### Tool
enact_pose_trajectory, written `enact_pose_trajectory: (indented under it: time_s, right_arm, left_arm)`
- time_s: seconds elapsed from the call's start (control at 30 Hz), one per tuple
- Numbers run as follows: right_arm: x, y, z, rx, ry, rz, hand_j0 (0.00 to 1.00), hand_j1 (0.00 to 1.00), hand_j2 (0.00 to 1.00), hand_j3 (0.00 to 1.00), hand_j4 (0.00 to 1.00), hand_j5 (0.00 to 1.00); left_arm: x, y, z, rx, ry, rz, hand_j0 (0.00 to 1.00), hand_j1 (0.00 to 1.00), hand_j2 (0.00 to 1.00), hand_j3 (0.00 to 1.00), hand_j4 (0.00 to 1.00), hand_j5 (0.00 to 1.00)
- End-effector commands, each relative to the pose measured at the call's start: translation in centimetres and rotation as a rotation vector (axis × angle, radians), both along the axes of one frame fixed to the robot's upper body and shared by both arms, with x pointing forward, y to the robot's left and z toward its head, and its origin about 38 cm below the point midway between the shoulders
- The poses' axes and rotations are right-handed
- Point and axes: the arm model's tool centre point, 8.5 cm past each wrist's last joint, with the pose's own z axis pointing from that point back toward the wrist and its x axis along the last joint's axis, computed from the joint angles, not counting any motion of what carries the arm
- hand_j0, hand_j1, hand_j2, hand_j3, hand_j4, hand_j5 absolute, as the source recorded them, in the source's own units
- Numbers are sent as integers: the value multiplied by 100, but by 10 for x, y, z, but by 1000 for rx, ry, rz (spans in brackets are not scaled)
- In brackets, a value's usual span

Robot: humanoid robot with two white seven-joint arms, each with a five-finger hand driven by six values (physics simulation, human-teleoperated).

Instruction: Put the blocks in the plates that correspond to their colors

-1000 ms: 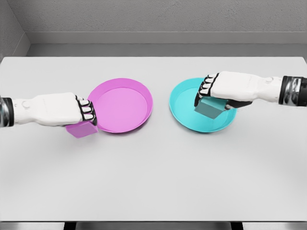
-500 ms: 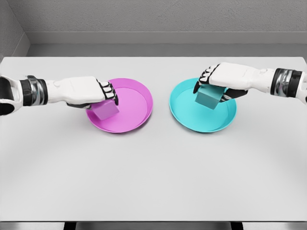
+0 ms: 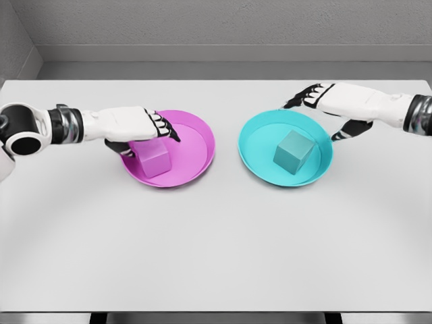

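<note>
A bare simulated test room, more a lab bench than any lived-in place. A plain white table (image 3: 216, 250) fills the view from 9 to 3 o'clock, its dark supports showing at 6. At 12 o'clock a speckled grey wall (image 3: 223, 23) meets a grey floor (image 3: 223, 70), and a second wall (image 3: 15, 37) closes the corner at 10.

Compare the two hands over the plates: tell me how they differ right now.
The left hand hovers low over the pink block in the pink plate; the right hand is at the cyan plate's far rim, clear of the cyan block. The right hand's fingers spread wider. Both are open, holding nothing.
</note>
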Motion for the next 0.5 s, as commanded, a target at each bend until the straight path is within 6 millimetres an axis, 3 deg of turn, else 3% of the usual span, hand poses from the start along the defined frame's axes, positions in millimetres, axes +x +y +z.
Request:
enact_pose_trajectory:
  time_s: [0.0, 0.03, 0.1, 0.2, 0.33, 0.47]
  right_arm:
    - [1, -52, 35, 31, -71, -129, 100, 100, 100, 100, 100, 100]
    - [-3, -66, 39, 28, -82, -160, 100, 100, 100, 100, 100, 100]
    - [-10, -87, 50, 30, -107, -208, 100, 100, 100, 100, 100, 100]
    - [-12, -91, 48, 23, -101, -214, 100, 100, 100, 100, 100, 100]
    - [-13, -89, 47, 21, -100, -209, 100, 100, 100, 100, 100, 100]
    - [-13, -88, 45, 17, -95, -207, 100, 100, 100, 100, 100, 100]
  left_arm:
    - [1, 4, 7, -39, 7, 14, 100, 100, 100, 100, 100, 100]
    - [2, 5, 12, -52, 6, 16, 100, 100, 100, 100, 100, 100]
    - [0, 24, 26, -120, 28, 52, 100, 100, 100, 100, 100, 100]
    - [-11, 84, 48, -235, 91, 169, 100, 100, 100, 100, 100, 100]
    - [-31, 130, 40, -191, 126, 256, 100, 100, 100, 100, 100, 100]
    - [-34, 132, 31, -188, 147, 262, 100, 100, 100, 100, 100, 100]
